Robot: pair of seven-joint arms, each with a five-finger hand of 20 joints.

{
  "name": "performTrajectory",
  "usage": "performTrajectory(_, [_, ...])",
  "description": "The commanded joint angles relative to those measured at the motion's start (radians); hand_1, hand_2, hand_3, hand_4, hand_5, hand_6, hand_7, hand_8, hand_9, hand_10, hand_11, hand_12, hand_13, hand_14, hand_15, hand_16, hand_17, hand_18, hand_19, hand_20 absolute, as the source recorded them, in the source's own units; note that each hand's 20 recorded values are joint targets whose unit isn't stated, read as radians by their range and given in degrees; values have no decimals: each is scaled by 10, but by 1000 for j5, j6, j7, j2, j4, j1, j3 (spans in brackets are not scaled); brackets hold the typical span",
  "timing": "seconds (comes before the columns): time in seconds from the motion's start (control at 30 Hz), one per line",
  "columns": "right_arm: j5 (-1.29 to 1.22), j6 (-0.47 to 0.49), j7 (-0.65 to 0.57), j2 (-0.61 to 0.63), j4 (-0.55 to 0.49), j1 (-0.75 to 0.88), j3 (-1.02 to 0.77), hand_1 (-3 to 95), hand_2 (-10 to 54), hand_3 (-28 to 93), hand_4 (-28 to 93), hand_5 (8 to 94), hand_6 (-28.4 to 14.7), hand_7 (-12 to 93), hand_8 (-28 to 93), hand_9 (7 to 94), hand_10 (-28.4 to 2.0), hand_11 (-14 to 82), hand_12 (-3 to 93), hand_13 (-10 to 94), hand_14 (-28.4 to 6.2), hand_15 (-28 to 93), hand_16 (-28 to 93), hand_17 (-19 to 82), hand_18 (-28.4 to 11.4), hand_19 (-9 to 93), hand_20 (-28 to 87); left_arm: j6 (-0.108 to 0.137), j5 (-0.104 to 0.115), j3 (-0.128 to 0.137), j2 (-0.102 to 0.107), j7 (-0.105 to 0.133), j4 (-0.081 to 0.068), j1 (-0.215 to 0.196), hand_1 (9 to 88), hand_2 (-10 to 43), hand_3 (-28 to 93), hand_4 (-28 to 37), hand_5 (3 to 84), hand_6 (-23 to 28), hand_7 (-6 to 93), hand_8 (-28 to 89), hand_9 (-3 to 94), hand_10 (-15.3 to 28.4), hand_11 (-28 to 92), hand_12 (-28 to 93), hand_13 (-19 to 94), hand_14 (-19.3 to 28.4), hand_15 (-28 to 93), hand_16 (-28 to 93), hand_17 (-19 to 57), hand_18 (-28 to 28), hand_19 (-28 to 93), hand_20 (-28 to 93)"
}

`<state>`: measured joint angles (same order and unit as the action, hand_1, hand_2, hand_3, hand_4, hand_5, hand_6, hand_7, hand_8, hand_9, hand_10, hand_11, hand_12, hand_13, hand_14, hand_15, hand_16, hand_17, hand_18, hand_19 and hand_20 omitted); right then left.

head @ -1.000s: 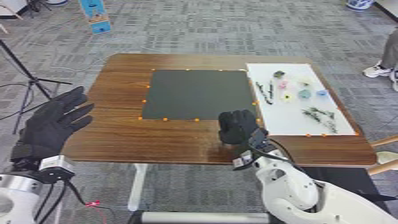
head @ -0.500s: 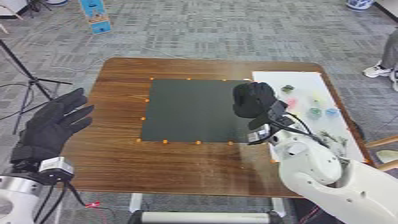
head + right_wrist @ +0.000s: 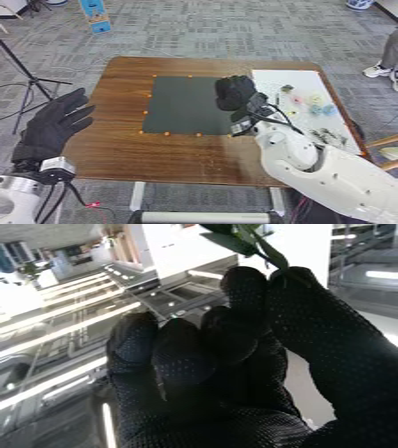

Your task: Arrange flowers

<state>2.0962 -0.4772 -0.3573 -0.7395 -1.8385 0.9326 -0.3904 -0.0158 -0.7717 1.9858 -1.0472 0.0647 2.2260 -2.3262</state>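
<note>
Head view has your right robot hand [image 3: 235, 93] over the dark mat [image 3: 182, 107]; it pinches a leafy stem [image 3: 233, 243]; your left robot hand [image 3: 51, 127] is released; flowers [image 3: 329, 109] lie on the white sheet [image 3: 309, 80].

no legible words, numbers, labels or signs anywhere

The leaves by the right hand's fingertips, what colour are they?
The leaves are green, clearest in the right wrist view.
</note>
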Motion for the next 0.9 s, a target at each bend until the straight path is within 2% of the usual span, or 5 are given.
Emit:
performTrajectory(0.03, [5,-10,14,-144,35,-98,72,400,-95,847,-73,645,2,587,301,726,-102,594,699,656,-111,828,464,322,-214,837,512,6,4,-17,4,-4,-3,15,235,-45,718,-283,268,28,222,-114,239,107,230,144,219,128,261,9,-120,214,408,76])
performTrajectory(0.5, [-9,-104,47,-373,300,-322,307,402,-95,846,-77,645,3,586,300,727,-101,594,699,657,-110,827,463,322,-214,837,512,28,3,-53,31,33,-16,60,234,-46,718,-283,269,29,222,-114,240,107,231,145,220,127,262,10,-120,213,409,77])
performTrajectory(0.6, [31,-172,-95,-367,239,-379,444,402,-95,846,-78,645,3,586,299,728,-100,593,699,657,-109,827,463,322,-214,837,512,41,1,-25,12,111,39,-48,234,-47,718,-283,271,29,224,-115,244,107,233,145,222,127,263,10,-118,214,410,78])
performTrajectory(0.67, [53,-171,-132,-389,251,-362,455,403,-95,846,-79,645,3,586,299,728,-100,593,699,657,-109,827,462,322,-214,837,512,40,4,-25,10,123,41,-52,233,-49,720,-283,280,32,225,-115,253,108,238,145,230,126,267,10,-111,216,417,80])
performTrajectory(0.9, [74,-115,-23,-468,443,-256,350,404,-95,847,-85,645,2,587,297,729,-99,592,699,657,-108,826,463,323,-212,835,510,8,8,-106,66,60,-42,149,234,-49,721,-283,290,33,226,-117,259,109,247,141,233,128,278,6,-108,219,423,82])
